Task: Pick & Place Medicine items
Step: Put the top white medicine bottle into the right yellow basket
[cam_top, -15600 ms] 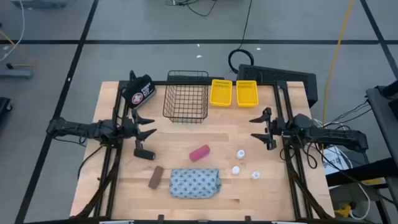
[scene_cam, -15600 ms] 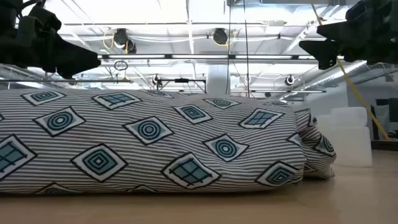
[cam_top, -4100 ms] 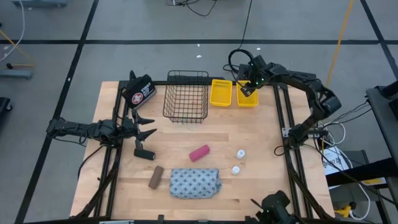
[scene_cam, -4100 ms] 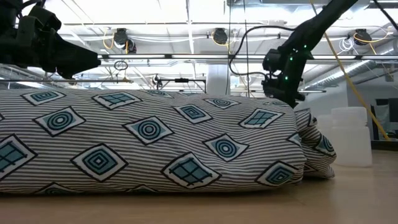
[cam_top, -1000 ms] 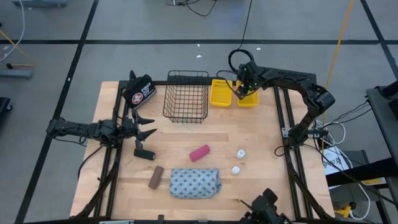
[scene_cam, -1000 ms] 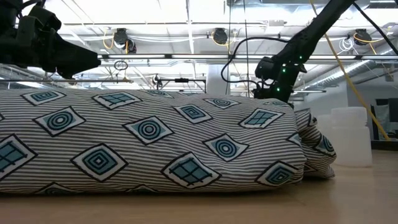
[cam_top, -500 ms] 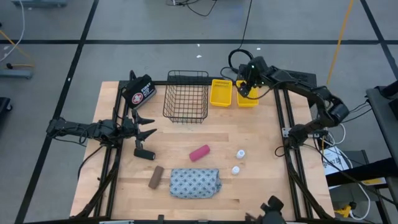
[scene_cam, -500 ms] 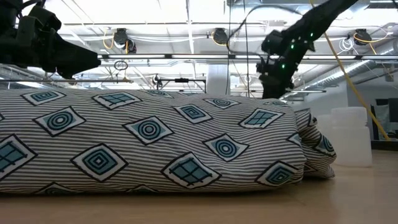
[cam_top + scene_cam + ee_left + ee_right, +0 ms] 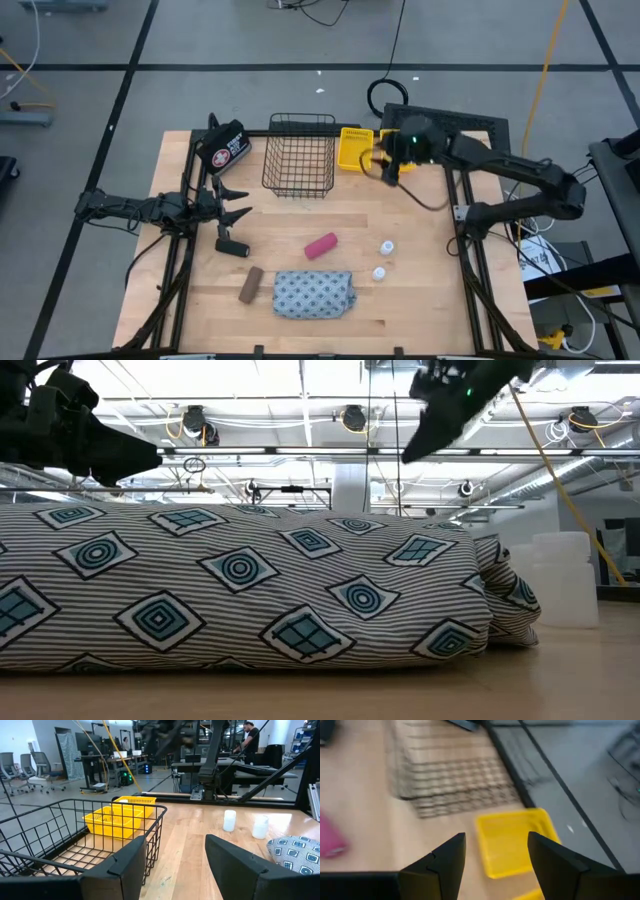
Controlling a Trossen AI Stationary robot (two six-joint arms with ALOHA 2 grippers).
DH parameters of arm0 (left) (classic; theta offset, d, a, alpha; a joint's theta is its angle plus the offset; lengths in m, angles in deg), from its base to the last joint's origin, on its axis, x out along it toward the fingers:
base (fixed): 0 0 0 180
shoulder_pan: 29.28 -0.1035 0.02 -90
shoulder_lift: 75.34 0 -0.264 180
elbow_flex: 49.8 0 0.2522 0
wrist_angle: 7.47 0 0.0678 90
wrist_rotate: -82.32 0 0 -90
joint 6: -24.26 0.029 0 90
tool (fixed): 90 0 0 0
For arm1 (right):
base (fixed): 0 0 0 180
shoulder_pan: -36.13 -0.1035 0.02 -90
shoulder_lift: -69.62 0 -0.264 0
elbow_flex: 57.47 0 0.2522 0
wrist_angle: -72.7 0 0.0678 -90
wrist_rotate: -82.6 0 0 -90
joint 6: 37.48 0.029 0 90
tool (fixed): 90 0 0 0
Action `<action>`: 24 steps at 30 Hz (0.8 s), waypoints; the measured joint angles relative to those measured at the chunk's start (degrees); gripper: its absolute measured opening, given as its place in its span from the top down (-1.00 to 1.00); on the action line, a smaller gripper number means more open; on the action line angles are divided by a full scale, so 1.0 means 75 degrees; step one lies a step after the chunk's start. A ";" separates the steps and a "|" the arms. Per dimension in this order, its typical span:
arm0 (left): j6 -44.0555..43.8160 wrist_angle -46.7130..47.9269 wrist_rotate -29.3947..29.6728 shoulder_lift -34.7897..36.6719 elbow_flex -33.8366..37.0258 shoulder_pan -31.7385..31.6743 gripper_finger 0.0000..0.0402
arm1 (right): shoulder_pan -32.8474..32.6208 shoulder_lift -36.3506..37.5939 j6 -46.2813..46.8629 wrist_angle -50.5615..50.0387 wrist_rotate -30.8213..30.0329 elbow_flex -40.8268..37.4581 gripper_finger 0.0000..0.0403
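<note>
Overhead, right gripper [image 9: 383,166] hangs above yellow bins [image 9: 356,148], jaws apart.

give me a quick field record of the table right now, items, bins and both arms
white bottles: two on the bare wood, right of centre
pink roll: mid-table
brown bar: beside the patterned pouch, front edge
black handled piece: left side
wire basket: back centre, nothing seen inside
yellow bins: two back right
black bag: back left corner
left gripper: waiting at left, jaws open, empty
right gripper: above the yellow bins, jaws apart, nothing between them
</note>
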 joint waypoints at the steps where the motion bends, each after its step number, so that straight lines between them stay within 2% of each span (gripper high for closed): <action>1: -0.0001 0.0001 0.0001 -0.0001 0.0001 0.0002 -0.06 | -0.0280 0.0086 0.0081 -0.0013 -0.0006 0.0000 0.00; 16: 0.0000 0.0001 0.0000 -0.0002 0.0000 0.0002 -0.07 | -0.3933 0.0319 0.0832 -0.0472 -0.0026 0.0000 0.00; 24: 0.0001 -0.0001 0.0000 -0.0002 0.0000 0.0001 -0.07 | -0.4791 0.0297 0.1180 0.1154 -0.0015 0.0000 0.00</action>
